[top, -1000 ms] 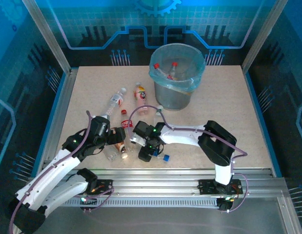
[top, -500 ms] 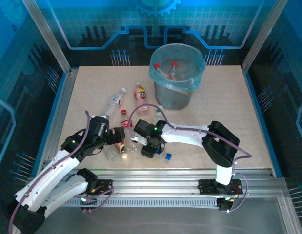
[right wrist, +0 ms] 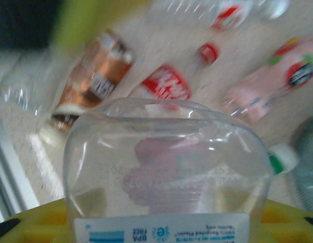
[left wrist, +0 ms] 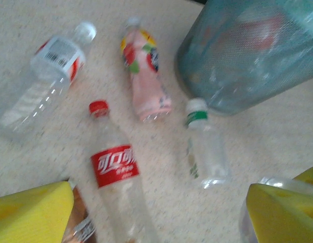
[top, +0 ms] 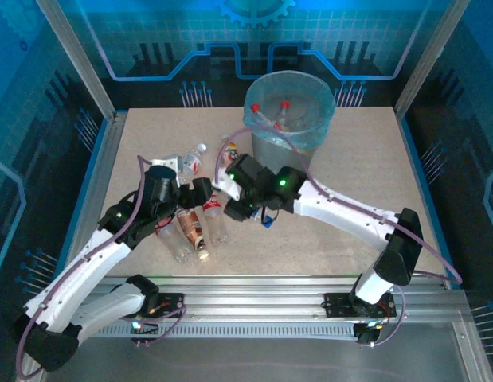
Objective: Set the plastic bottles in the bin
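Clear bottle [right wrist: 166,167], base toward the right wrist camera, sat clamped in the right gripper [top: 248,211]. Left gripper [left wrist: 159,207] gaped empty above a red-labelled bottle [left wrist: 116,169], cap pointing away. Overhead, red-capped bottles [top: 283,110] lay inside the bin [top: 282,155].

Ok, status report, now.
Left pincer open over loose bottles. Right pincer shut on clear bottle, off the table. Red-capped bottles already in bin.
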Tool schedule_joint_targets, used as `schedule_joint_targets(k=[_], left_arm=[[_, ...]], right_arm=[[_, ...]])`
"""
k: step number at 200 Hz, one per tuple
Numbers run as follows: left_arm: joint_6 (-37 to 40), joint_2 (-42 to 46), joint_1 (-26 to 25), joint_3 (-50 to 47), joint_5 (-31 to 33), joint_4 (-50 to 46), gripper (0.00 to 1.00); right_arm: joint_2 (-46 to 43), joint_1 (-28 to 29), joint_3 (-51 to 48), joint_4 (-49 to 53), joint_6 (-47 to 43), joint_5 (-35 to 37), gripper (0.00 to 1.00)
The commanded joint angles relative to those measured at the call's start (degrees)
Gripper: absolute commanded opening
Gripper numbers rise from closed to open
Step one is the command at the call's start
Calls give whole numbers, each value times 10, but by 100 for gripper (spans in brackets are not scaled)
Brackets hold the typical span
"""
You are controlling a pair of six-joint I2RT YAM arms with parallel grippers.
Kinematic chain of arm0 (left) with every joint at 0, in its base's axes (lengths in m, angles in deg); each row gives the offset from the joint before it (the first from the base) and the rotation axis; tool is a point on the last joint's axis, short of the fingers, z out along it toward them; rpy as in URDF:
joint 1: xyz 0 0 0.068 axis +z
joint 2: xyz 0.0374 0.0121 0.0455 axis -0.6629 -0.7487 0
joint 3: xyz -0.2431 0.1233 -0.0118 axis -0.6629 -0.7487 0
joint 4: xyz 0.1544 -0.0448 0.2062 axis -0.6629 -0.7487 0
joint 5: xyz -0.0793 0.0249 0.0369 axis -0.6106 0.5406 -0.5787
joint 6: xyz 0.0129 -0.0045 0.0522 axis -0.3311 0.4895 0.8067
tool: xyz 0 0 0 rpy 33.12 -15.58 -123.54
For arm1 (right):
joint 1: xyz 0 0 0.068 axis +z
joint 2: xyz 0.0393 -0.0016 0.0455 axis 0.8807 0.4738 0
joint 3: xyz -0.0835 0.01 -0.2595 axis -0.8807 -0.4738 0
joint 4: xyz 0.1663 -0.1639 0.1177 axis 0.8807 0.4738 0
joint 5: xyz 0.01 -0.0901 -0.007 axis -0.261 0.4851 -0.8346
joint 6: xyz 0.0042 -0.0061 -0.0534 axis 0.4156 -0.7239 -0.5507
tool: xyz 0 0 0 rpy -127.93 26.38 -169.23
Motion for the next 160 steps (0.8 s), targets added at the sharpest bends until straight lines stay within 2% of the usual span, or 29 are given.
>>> schedule_joint_targets(k=[1, 66, 106, 160], left_arm=[[34, -34, 6, 52, -17, 80, 89], [83, -141, 7, 190, -54, 116, 89], [86, -170, 7, 216, -76, 141, 89], [86, -232, 6, 273, -114, 158, 90]], right_arm=[[-20, -27, 68, -5, -11, 19, 55], [-18, -114, 226, -78, 10, -25, 55], [26, -166, 309, -112, 46, 7, 54], [132, -225, 453, -96, 73, 89, 50]])
